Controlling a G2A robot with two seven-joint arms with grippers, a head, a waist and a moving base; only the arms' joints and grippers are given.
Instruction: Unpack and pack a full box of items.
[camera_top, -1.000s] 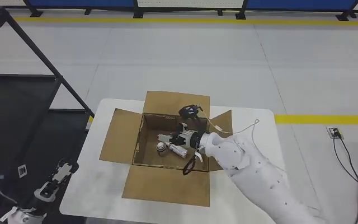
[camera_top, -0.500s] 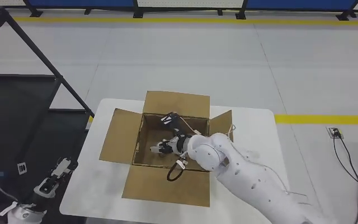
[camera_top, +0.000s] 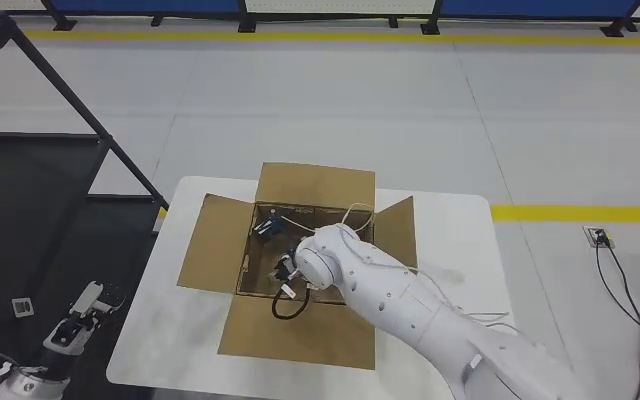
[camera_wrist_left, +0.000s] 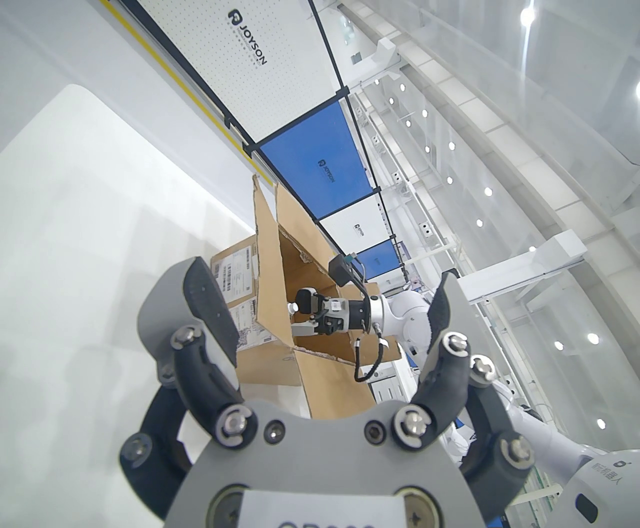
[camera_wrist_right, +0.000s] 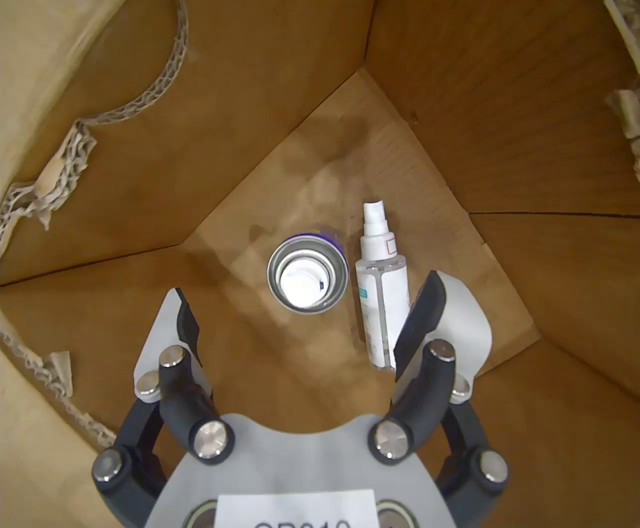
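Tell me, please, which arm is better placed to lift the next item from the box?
Right, I'd say. Its jaws stand open inside the box, over the can and bottle. The left jaws hang off the table's side, far away.

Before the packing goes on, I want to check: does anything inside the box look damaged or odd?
The spray bottle lies on its side beside the upright can, on the floor of the box. The box has torn, frayed cardboard along its upper edges.

One cardboard box (camera_top: 315, 183) stands on one table (camera_top: 452, 228); it contains one can (camera_wrist_right: 307, 281) and one spray bottle (camera_wrist_right: 382, 280).
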